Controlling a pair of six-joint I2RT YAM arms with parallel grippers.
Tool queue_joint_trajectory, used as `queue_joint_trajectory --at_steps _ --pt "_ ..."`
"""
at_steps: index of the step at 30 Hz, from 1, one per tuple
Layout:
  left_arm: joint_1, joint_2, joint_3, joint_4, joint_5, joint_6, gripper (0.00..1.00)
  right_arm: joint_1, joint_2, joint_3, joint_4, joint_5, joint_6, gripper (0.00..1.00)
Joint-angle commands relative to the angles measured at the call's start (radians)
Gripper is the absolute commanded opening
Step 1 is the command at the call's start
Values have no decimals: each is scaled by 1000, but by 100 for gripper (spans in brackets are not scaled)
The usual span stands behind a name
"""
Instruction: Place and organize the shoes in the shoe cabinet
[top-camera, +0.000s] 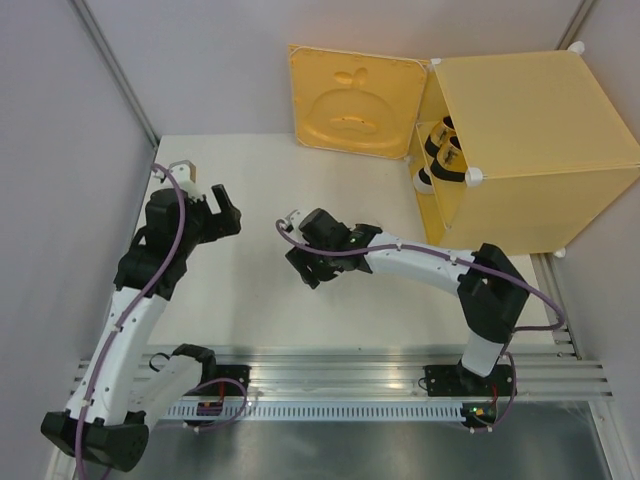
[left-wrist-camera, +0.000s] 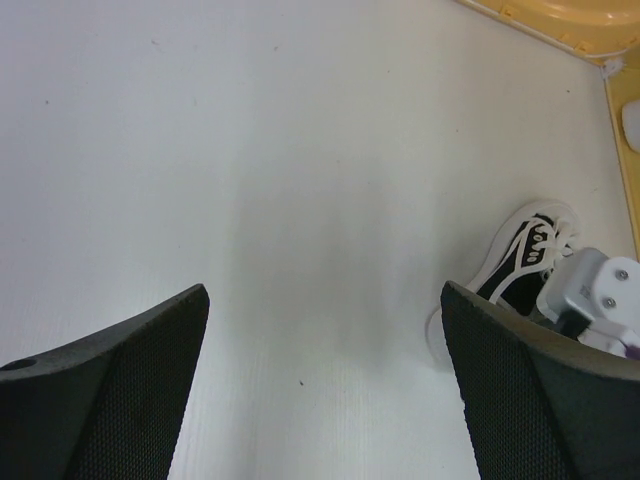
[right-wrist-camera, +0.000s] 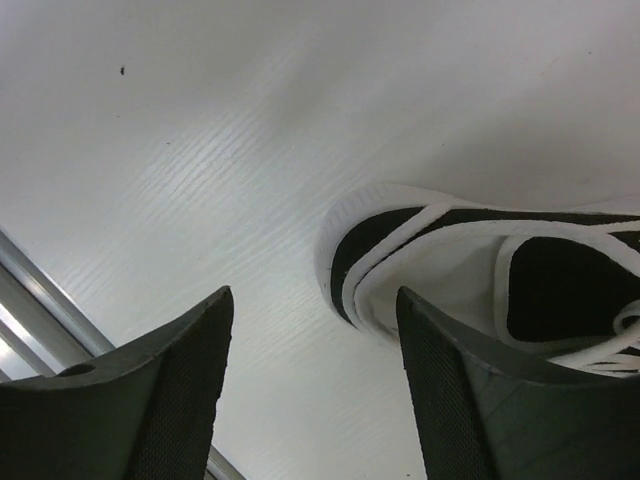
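Hovering above 1 white shoe (right-wrist-camera: 450, 250) on the table (top-camera: 250, 180), right gripper (right-wrist-camera: 312, 305) jaws apart, clamping nothing; left gripper (left-wrist-camera: 325, 290) spread wide, idle. Pickup step, I reckon: next, straddle the shoe, close, carry to the open shoe cabinet (top-camera: 530, 150)

**Q:** What kind of place is shown?

**A:** A robotics laboratory test cell. The left arm (top-camera: 120, 330) and right arm (top-camera: 430, 262) are bolted to aluminium rails (top-camera: 340, 365) across the bottom of the frame, and a purple cable (top-camera: 183, 220) runs along the left one.

**Q:** What else marks it as a lab?

**A:** A plain white worktop (top-camera: 260, 190) is boxed in by blank grey panels (top-camera: 50, 150) at left and top, with a metal post (top-camera: 115, 70) at the corner. A yellow shoe cabinet (top-camera: 540, 150) stands at upper right.
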Motion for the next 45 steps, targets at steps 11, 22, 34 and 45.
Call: queue_joint_trajectory --at_steps 11,22,34,45 --pt "4 -173 -85 -112 -83 16 100 75 190 124 -104 304 134 48" --pt "4 -174 -102 -116 -69 10 100 76 144 173 -173 376 68 13" --pt "4 -167 -102 -113 -63 22 100 -169 116 231 -178 143 -102 10" --pt "4 -182 -90 -113 -77 46 100 -433 199 296 -142 97 -139 7"
